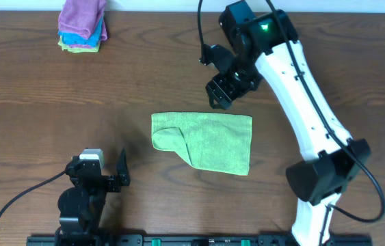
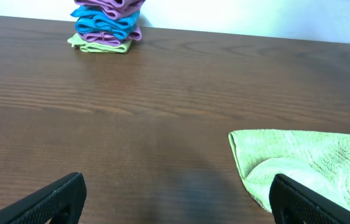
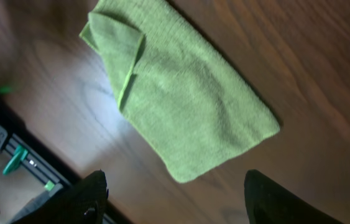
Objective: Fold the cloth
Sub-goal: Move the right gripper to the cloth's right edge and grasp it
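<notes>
A: Right gripper [image 1: 221,93]?

B: Jaws wide apart, nothing between them. It hangs over the table [image 1: 35,130] just past the far edge of the cloth [image 1: 209,140] and does not touch it. Its wrist view looks down on most of the cloth between the two dark fingers [image 3: 87,199].

A: Left gripper [image 1: 110,179]?

B: Also spread wide and empty. It sits low near the table's front edge, to the left of the cloth and apart from it. The cloth's near corner shows just inside its right finger in the wrist view.

A: Cloth itself?

B: Lime-green and flat at mid-table, a rough rectangle, with its left end doubled over in a small flap.

A: Anything else?

B: A stack of folded cloths [image 1: 83,26], purple over blue over green, at the far left edge, well apart from both arms.
</notes>
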You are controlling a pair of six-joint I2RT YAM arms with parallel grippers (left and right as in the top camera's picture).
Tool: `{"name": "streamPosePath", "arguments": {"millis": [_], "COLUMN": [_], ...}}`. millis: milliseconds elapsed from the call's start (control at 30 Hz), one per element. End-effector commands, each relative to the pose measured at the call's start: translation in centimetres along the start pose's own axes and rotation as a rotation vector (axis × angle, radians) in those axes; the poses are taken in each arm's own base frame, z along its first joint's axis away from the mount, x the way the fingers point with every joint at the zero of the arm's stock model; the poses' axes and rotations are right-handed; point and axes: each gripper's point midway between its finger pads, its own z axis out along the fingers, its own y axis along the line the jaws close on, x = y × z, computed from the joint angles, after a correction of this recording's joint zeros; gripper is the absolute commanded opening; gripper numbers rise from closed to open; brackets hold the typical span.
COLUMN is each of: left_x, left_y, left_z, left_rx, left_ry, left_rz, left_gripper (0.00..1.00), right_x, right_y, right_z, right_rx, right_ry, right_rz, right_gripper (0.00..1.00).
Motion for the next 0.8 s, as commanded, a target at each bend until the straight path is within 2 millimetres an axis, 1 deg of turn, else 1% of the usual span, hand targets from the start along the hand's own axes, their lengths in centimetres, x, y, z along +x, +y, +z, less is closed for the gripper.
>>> {"name": "streamPosePath", "arguments": {"millis": [0,100,200,267,333,467,533,600,633,767], "left_x": [1.1,1.1,1.1,1.1,1.1,1.1,1.1,1.1,1.1,1.1], "left_y": [0.4,0.4,0.4,0.4,0.4,0.4,0.4,0.4,0.4,0.4], "left_z": [0.3,0.3,0.3,0.3,0.3,0.3,0.3,0.3,0.3,0.3], "left_rx": [-0.017,-0.017,-0.017,-0.017,-0.017,-0.017,-0.017,-0.017,-0.017,-0.017], "left_ry": [0.024,0.024,0.024,0.024,0.024,0.024,0.024,0.024,0.024,0.024], "left_rz": [-0.002,-0.002,-0.002,-0.002,-0.002,-0.002,-0.002,-0.002,-0.002,-0.002], "left_gripper": [0.95,0.95,0.95,0.95,0.95,0.95,0.95,0.95,0.95,0.95], "right_x": [1.1,2.1,3.0,3.7,4.8,7.7,8.9,9.6,10.0,11.6], "right_y": [1.3,1.8,2.2,2.4,2.6,2.7,2.8,3.0,3.2,4.2], "right_z": [-3.3,-5.2,-6.3,-6.3,-5.8,-3.8,-3.1,-3.2,-3.6,-6.0], "right_rx": [0.012,0.030,0.060,0.069,0.075,0.075,0.078,0.082,0.084,0.102], "right_ry": [-0.063,-0.100,-0.150,-0.188,-0.212,-0.221,-0.249,-0.289,-0.319,-0.452], "right_rz": [-0.038,-0.045,-0.062,-0.072,-0.073,-0.049,-0.023,0.002,0.014,0.018], "right_gripper": [0.71,0.72,0.75,0.76,0.77,0.77,0.79,0.79,0.80,0.81]}}
